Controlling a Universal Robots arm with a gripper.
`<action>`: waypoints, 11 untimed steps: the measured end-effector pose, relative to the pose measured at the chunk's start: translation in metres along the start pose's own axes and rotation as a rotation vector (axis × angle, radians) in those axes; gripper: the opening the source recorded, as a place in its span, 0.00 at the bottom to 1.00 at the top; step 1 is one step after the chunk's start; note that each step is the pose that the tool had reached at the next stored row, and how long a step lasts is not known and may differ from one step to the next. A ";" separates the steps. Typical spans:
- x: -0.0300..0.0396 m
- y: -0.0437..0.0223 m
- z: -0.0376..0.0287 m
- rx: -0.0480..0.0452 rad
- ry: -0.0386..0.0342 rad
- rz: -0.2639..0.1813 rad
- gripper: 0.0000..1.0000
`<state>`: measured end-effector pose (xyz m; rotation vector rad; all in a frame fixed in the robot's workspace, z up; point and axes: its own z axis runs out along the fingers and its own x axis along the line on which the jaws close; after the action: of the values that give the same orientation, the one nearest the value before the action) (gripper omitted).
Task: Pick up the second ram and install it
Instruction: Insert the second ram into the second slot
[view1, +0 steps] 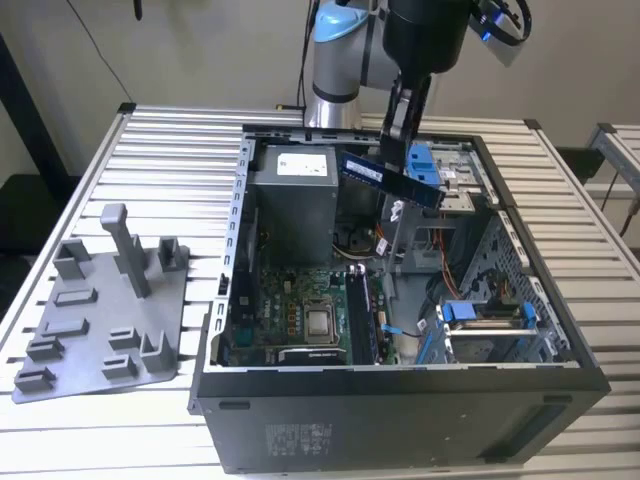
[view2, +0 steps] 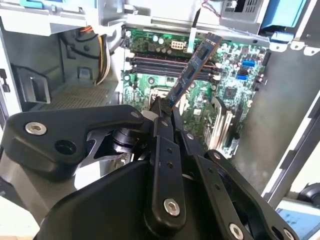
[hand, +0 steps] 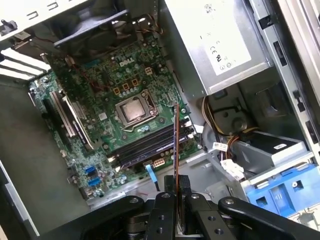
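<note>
The gripper is clamped on the ram, holding it in air well above the board's slots, seemingly not in line with them.

In the exterior view, a white label with small dark print lies on the grey metal power supply box in the upper middle of the frame. A block of faint pale lettering stands on the black case front panel at the lower middle, and both are too fine to make out. In the first wrist view that label shows small round and boxed approval signs, and short white lettering stands on the green motherboard near the processor socket. The long, thin dark blue ram bears a pale label whose print cannot be made out.
</note>
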<state>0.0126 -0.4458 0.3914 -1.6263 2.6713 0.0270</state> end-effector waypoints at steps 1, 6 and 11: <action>0.0000 0.0000 0.0002 0.0003 -0.0001 0.013 0.14; 0.0000 0.0000 0.0010 0.0017 -0.0005 0.079 0.14; 0.0001 0.0000 0.0019 0.0030 -0.0011 0.143 0.14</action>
<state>0.0126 -0.4458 0.3895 -1.4311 2.7794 0.0253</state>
